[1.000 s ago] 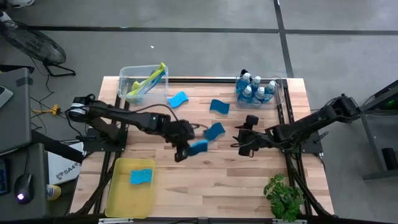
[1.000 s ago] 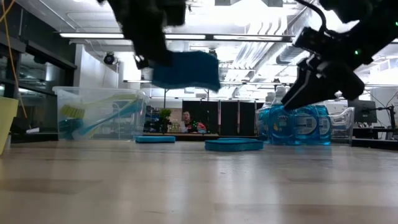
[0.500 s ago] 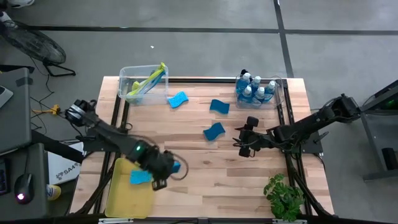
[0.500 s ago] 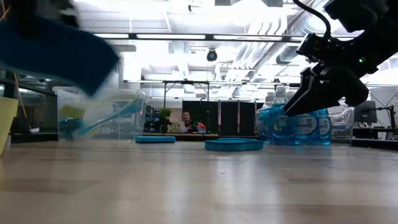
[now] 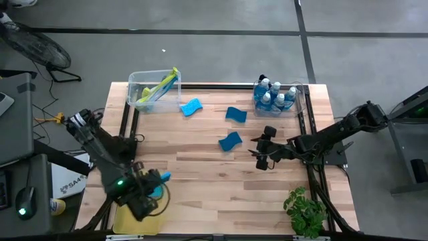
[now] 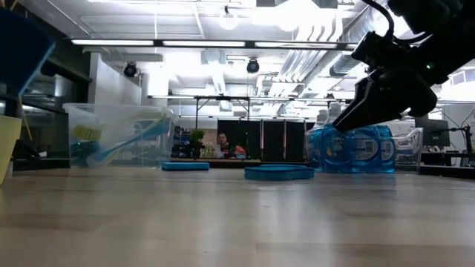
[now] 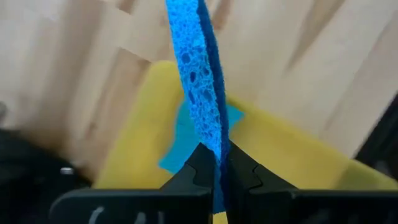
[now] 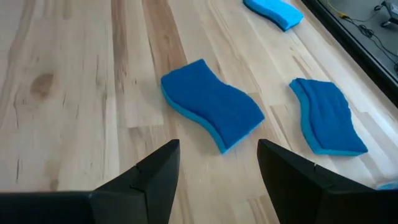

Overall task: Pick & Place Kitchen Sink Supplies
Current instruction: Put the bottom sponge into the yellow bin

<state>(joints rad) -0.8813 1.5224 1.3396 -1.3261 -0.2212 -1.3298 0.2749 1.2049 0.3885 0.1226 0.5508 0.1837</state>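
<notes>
While the left gripper pinches a sponge on edge above the yellow tray, it should lower and release beside the one already there, as the right gripper waits open-jawed near another sponge.

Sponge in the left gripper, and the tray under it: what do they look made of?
The sponge in the left gripper looks like soft open-cell foam: its blue face is pitted with pores, with a darker, smoother layer on the other side. The tray looks like smooth moulded plastic, plain yellow and even; I can't be sure.
</notes>
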